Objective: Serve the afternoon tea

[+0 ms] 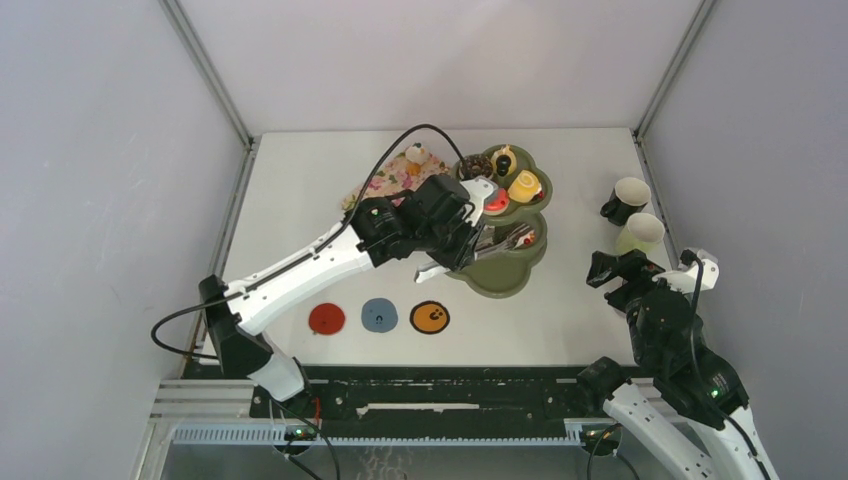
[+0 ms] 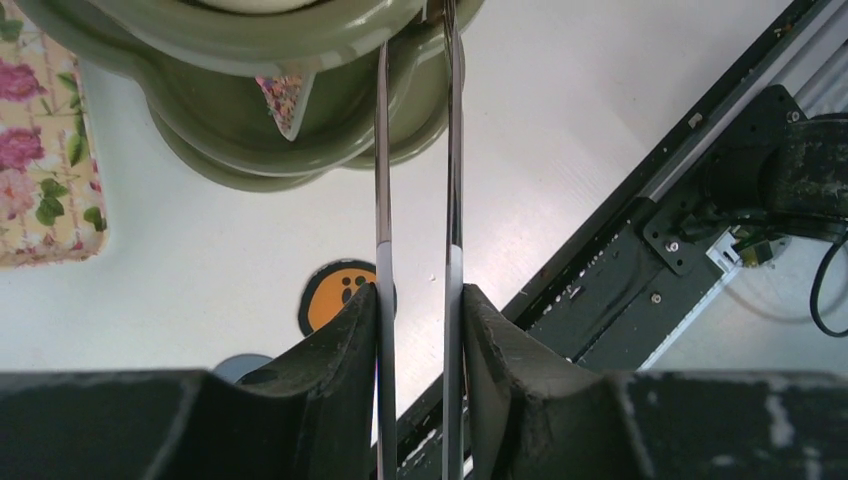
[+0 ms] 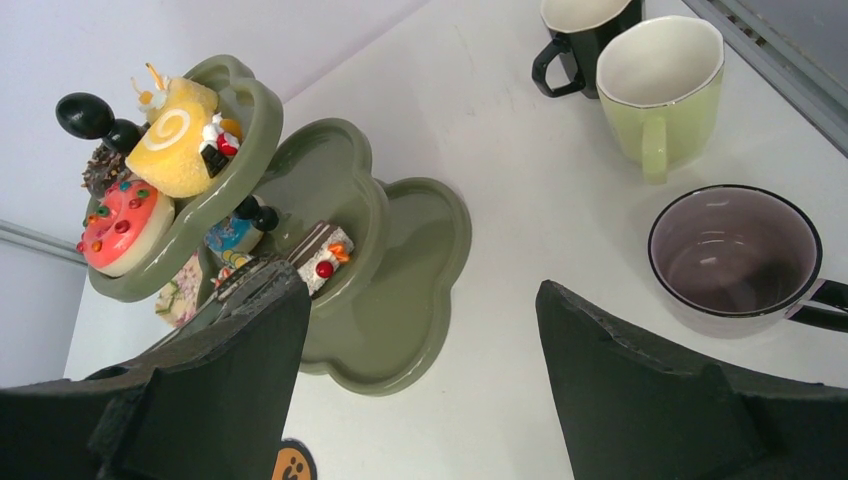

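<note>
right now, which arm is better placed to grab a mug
Right: the right gripper is open beside the mugs. The left gripper is over at the stand, shut on tongs.

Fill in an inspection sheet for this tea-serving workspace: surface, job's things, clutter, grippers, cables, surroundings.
Surface: white table, no spills seen.
Job's things: green three-tier stand holds toy cakes on its upper tiers; three mugs stand empty at the right.
Clutter: floral tray left of the stand; red, blue and orange coasters in a near row.
Grippers: left gripper shut on metal tongs reaching the stand; right gripper open, empty, near the mugs.
Cables: black cable arches above the table.
Surroundings: pale enclosure walls; black rail at the near edge.
</note>
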{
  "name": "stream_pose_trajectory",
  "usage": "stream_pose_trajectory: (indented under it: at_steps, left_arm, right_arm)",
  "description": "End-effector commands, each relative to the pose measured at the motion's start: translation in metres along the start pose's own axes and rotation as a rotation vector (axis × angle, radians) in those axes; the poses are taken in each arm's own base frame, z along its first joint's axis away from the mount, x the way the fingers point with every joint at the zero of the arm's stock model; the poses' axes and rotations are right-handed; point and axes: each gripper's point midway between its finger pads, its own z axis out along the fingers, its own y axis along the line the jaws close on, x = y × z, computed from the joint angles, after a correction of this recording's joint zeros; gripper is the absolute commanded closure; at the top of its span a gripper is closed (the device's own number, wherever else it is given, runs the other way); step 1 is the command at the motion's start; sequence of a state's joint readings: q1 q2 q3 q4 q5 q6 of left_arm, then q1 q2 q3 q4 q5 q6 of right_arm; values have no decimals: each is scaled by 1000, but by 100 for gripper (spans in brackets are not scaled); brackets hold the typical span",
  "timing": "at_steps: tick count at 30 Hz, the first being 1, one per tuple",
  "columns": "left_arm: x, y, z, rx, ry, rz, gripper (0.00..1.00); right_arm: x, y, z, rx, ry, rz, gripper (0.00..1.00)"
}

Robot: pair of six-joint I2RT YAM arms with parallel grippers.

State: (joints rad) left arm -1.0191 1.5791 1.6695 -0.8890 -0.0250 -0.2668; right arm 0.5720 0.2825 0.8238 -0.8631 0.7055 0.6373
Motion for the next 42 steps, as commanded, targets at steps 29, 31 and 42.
stream_pose_trajectory:
  at_steps: [29,31,42]
  left_arm:
    - [-41,-18,-37,84,-170,14,61]
    - [-38,-22,-42,113,-170,9,68]
    - [-4,-8,-82,91,-142,40,100]
  right_arm:
    - [-8,8,0,-16,-15,30,9]
    - [-8,8,0,-14,-14,28,9]
    - [-8,9,1,-20,-17,25,9]
